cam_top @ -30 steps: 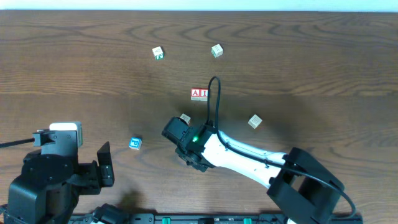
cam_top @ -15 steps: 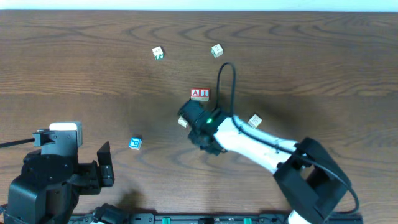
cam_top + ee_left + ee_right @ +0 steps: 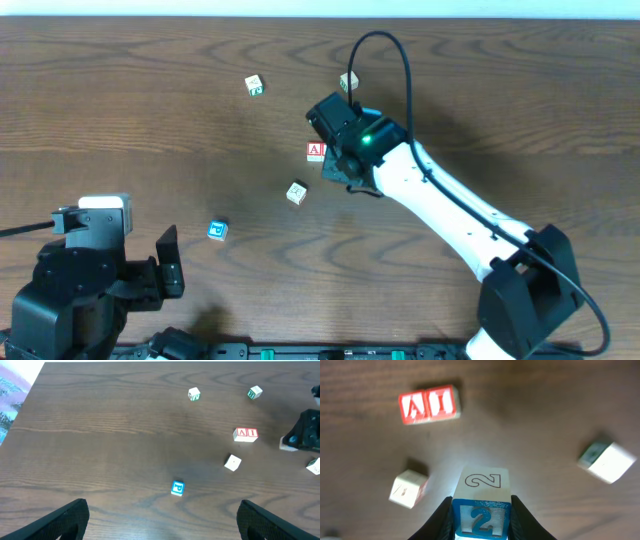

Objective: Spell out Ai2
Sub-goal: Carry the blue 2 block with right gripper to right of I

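My right gripper (image 3: 481, 510) is shut on a blue-and-white "2" block (image 3: 481, 502) and holds it above the table. The red "A" and "I" blocks (image 3: 429, 405) sit side by side ahead of it and to the left. In the overhead view the right gripper (image 3: 350, 165) hangs just right of the A block (image 3: 316, 151) and covers the I block. The A and I pair also shows in the left wrist view (image 3: 245, 434). My left gripper (image 3: 170, 525) is open and empty at the near left (image 3: 168, 265).
A pale block (image 3: 296, 192) lies below the A block. A blue "P" block (image 3: 217, 230) lies near the left gripper. Two green-lettered blocks (image 3: 254, 85) (image 3: 348, 80) sit at the far side. Another pale block (image 3: 607, 461) lies right of the held block.
My right gripper has swung from the table's middle toward the far side and right, ending beside the A and I pair. The pale block it was next to is uncovered. The left arm is still.
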{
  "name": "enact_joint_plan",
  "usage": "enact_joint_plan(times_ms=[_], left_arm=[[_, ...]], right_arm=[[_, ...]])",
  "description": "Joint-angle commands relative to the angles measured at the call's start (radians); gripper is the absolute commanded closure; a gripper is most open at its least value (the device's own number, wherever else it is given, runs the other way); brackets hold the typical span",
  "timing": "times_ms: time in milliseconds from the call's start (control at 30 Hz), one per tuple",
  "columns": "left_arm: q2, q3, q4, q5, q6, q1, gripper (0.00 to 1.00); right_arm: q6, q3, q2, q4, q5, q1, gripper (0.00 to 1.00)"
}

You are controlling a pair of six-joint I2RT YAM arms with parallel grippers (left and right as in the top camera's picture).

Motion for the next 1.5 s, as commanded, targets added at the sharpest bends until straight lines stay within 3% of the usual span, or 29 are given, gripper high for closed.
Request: enact_joint_plan(times_ms=[0,533,900,1467], left_arm=[[0.003,0.015,0.01,0.003,-0.008,0.002,0.04],[0.128,0.015,0.036,0.003,-0.053,0.002,0.05],[0.14,0.015,0.122,0.003,-0.086,0.002,0.05],[0.14,0.015,0.128,0.003,-0.087,0.002,0.04]], right_arm=[[-0.106,0.013,-0.018,-0.008,0.109,-0.027,0.78],[-0.15,0.013,0.072,0.083,0.033,-0.139,0.82],[-0.151,0.013,0.205,0.125,-0.069,-0.137,0.85],[-0.237,0.013,0.235,0.235,-0.112,-0.136,0.82]])
